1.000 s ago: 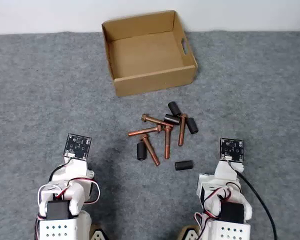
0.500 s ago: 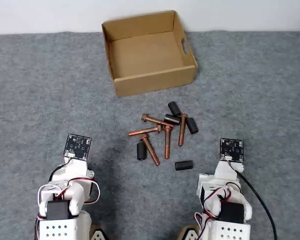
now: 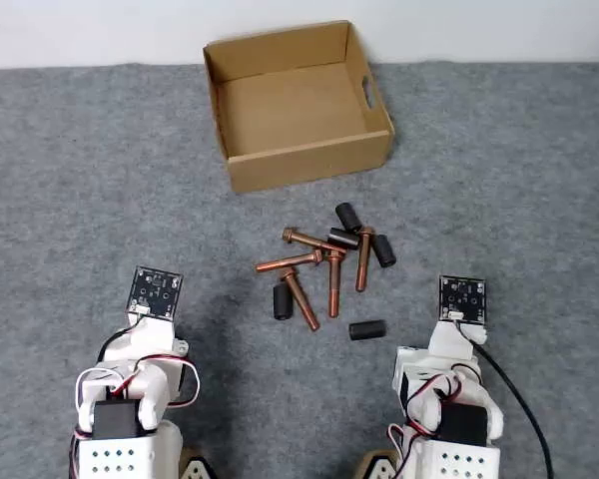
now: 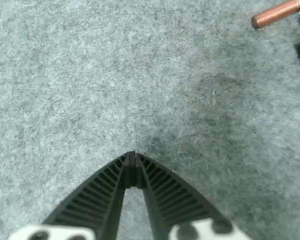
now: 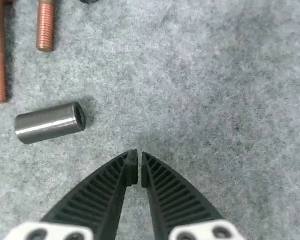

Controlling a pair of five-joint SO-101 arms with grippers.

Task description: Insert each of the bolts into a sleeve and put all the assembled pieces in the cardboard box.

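Black left and right jaws pressed together, empty.

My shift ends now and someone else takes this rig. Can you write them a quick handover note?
Left gripper: jaws shut, holding nothing, over the grey felt mat.
Right gripper: jaws shut, holding nothing, near one dark metal cylinder sleeve.
Five copper threaded bolts and all five sleeves lie loose between the arms and the open brown cardboard box, which holds nothing.
Done: nothing assembled.
Left: five insertions, then boxing.
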